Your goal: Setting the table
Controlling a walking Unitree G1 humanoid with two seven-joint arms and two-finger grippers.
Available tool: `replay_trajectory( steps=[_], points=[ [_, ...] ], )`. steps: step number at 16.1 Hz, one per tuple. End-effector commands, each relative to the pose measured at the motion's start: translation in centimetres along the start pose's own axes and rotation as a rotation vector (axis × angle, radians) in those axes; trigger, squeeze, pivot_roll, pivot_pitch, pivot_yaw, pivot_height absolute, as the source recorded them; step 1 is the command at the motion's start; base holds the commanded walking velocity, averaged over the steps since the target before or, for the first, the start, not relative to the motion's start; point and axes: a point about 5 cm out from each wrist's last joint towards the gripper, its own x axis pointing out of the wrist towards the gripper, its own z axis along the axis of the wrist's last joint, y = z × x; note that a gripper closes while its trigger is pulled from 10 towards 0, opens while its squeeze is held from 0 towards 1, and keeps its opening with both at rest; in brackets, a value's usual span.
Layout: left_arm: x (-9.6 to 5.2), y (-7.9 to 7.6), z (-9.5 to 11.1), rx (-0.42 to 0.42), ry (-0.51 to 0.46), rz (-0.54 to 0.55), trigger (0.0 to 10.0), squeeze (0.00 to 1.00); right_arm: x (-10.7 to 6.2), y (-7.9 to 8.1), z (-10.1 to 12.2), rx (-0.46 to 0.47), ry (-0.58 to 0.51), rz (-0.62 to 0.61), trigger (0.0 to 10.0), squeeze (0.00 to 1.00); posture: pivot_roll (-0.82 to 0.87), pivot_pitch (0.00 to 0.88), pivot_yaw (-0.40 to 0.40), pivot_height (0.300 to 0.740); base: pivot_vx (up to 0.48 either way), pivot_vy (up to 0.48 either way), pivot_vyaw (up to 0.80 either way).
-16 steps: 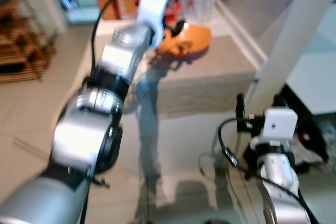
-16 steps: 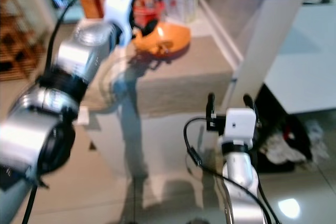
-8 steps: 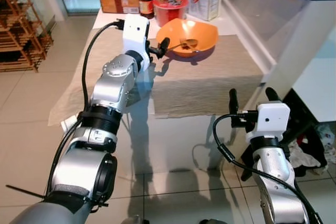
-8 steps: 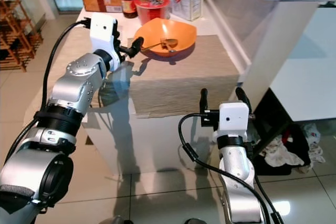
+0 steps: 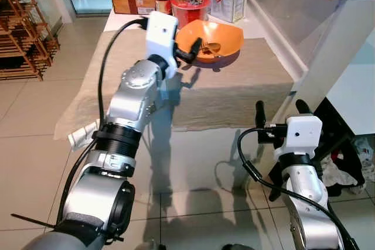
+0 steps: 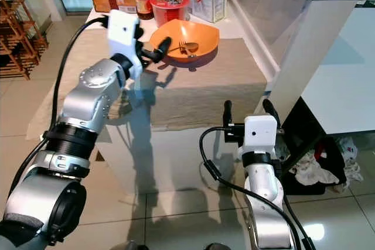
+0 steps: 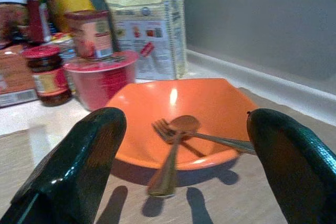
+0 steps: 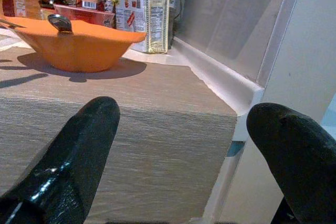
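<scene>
Though apart, bowl (image 7: 178, 116) before left fingers (image 7: 79, 169)

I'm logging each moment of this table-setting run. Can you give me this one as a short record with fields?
left tool: open, raised at the near rim of the bowl, holding nothing
right tool: open, low, just short of the table's near edge
bowl: orange, on the cloth
in bowl: fork and spoon
cloth: beige, hangs over the near edge
behind bowl: red tub, jar, carton

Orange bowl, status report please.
Left gripper open, at the orange bowl. Spoon and fork inside. Right gripper open, just short of table edge. Nothing in the way.
</scene>
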Motion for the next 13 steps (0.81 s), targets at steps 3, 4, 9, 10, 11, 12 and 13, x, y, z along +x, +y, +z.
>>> replay_trajectory(
  steps=[3, 4, 9, 10, 11, 12, 13],
  points=[
    [0.3, -1.1, -0.6, 0.040, 0.050, -0.067, 10.0, 0.00, 0.1, -0.3, 0.0, 0.006, 0.006, -0.016, 10.0, 0.00, -0.08, 0.000, 0.053, 0.740, 0.000, 0.000, 0.00],
    [0.3, -1.1, -0.6, 0.049, 0.057, -0.071, 10.0, 0.00, 0.1, -0.3, 0.0, 0.006, 0.006, -0.017, 10.0, 0.00, -0.09, 0.000, 0.054, 0.740, 0.000, 0.000, 0.00],
    [0.6, -0.7, -1.3, 0.087, 0.114, -0.032, 10.0, 0.00, -0.2, -0.3, 0.0, 0.001, 0.012, -0.021, 10.0, 0.00, -0.09, 0.000, 0.059, 0.740, 0.000, 0.000, 0.00],
    [0.7, -0.5, -1.4, 0.097, 0.123, -0.016, 10.0, 0.00, -0.2, -0.3, -0.1, 0.001, 0.013, -0.021, 10.0, 0.00, -0.09, 0.000, 0.059, 0.740, 0.000, 0.000, 0.00],
    [0.7, -0.4, -1.5, 0.100, 0.127, -0.011, 10.0, 0.00, -0.2, -0.3, -0.1, 0.000, 0.013, -0.021, 10.0, 0.00, -0.10, 0.000, 0.060, 0.740, 0.000, 0.000, 0.00],
    [0.7, -0.4, -1.5, 0.100, 0.128, -0.012, 10.0, 0.00, -0.3, -0.3, -0.1, -0.001, 0.013, -0.021, 10.0, 0.00, -0.10, 0.000, 0.060, 0.740, 0.000, 0.000, 0.00],
    [0.9, -0.4, -1.5, 0.105, 0.133, -0.013, 10.0, 0.00, -0.3, -0.3, -0.1, -0.001, 0.016, -0.021, 10.0, 0.00, -0.10, 0.000, 0.062, 0.740, 0.000, 0.000, 0.00]
  ],
)
